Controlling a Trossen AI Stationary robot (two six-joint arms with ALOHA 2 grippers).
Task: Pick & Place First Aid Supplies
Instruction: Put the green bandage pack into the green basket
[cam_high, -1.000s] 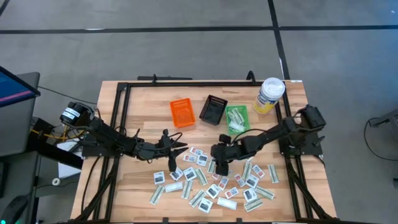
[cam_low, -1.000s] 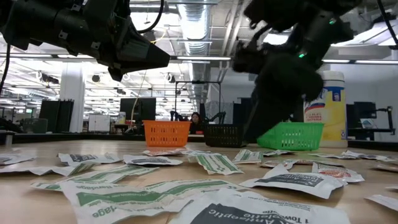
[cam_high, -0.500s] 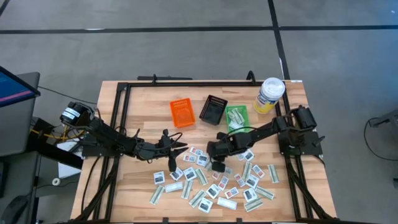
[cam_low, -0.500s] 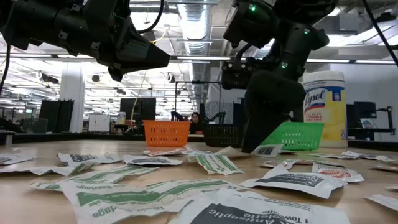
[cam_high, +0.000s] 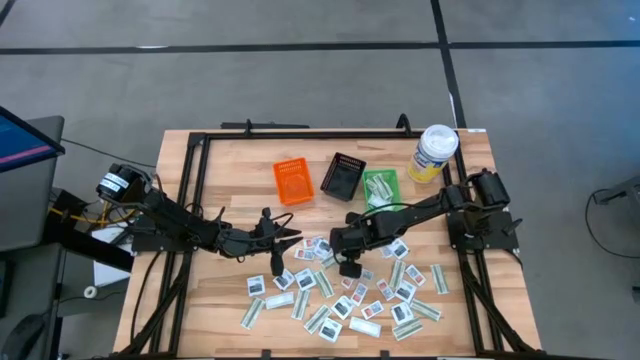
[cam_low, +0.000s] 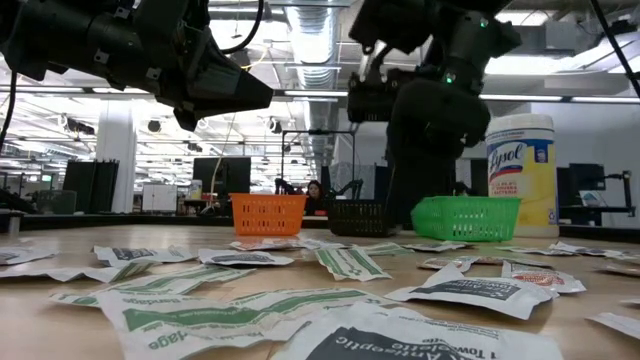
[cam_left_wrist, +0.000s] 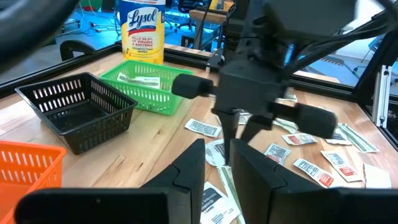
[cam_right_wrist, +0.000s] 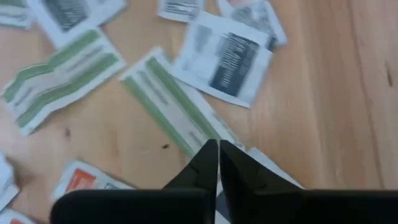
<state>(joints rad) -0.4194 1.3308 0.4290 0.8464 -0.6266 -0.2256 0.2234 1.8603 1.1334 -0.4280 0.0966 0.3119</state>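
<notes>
Right tool (cam_high: 349, 262), since a second ago: barely moved, still over the packet scatter, fingers now pressed together with tips above a long pale-green strip (cam_right_wrist: 180, 115); whether anything pinched, cannot tell. Left tool (cam_high: 279, 258): unmoved, partly spread, nothing seen between fingers. First aid packets (cam_high: 345, 295): spread beneath and around both tools. Beyond right tool: green bin (cam_high: 380, 189), black bin (cam_high: 343, 176), orange bin (cam_high: 293, 181), yellow canister (cam_high: 434, 152).
</notes>
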